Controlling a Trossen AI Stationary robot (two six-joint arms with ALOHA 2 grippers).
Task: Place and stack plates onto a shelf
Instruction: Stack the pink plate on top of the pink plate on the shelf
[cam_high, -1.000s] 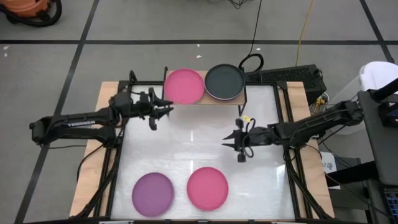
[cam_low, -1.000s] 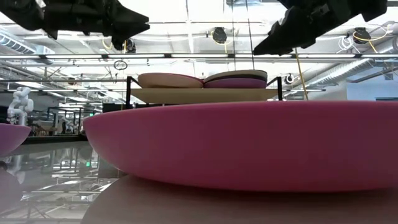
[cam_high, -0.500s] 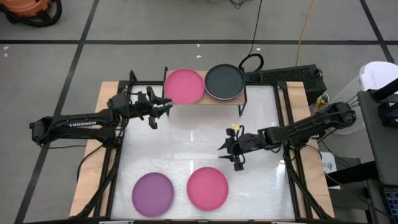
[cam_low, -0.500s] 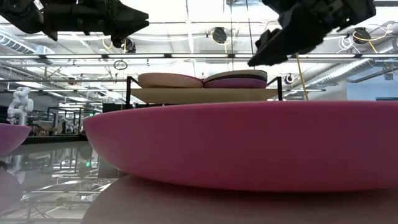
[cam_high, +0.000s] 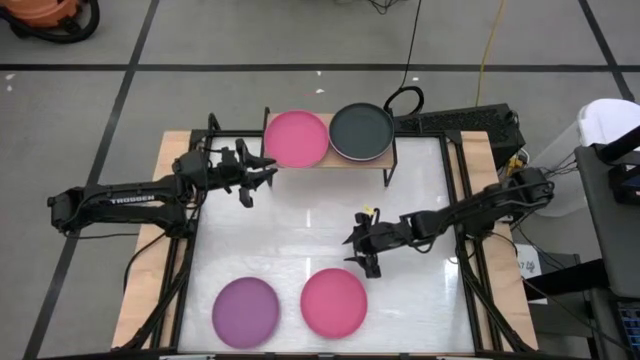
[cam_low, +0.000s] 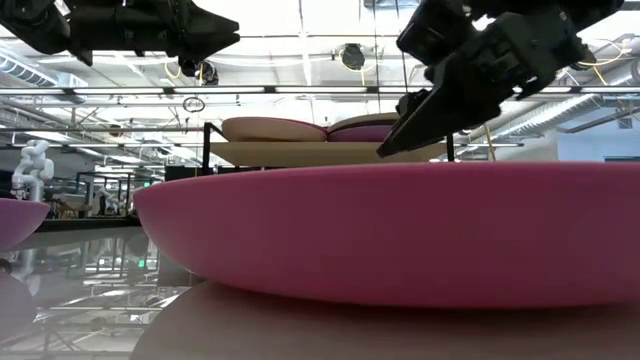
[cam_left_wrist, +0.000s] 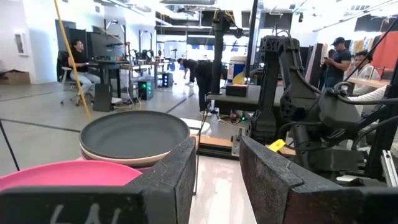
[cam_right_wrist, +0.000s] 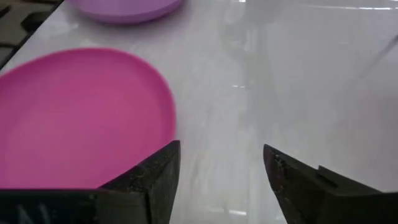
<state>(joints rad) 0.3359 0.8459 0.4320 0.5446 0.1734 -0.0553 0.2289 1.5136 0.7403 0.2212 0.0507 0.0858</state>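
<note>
The shelf (cam_high: 330, 158) stands at the table's far edge with a magenta plate (cam_high: 296, 138) on its left half and a dark grey plate (cam_high: 361, 131) topping a stack on its right half. A purple plate (cam_high: 245, 311) and a second magenta plate (cam_high: 334, 301) lie flat near the table's front edge. My right gripper (cam_high: 357, 254) is open and tipped down, just beyond the far right rim of that magenta plate (cam_right_wrist: 81, 118), touching nothing. My left gripper (cam_high: 268, 174) hangs open beside the shelf's left end, with nothing between its fingers.
Bare white tabletop (cam_high: 300, 225) lies between the shelf and the two front plates. In the low view the near magenta plate (cam_low: 400, 230) fills the foreground. People and desks show in the room beyond the table.
My right gripper has travelled from the table's middle right toward the near edge and leftward, dropping lower and tipping down toward the front magenta plate, and its fingers have opened wider. The plates have not moved.
</note>
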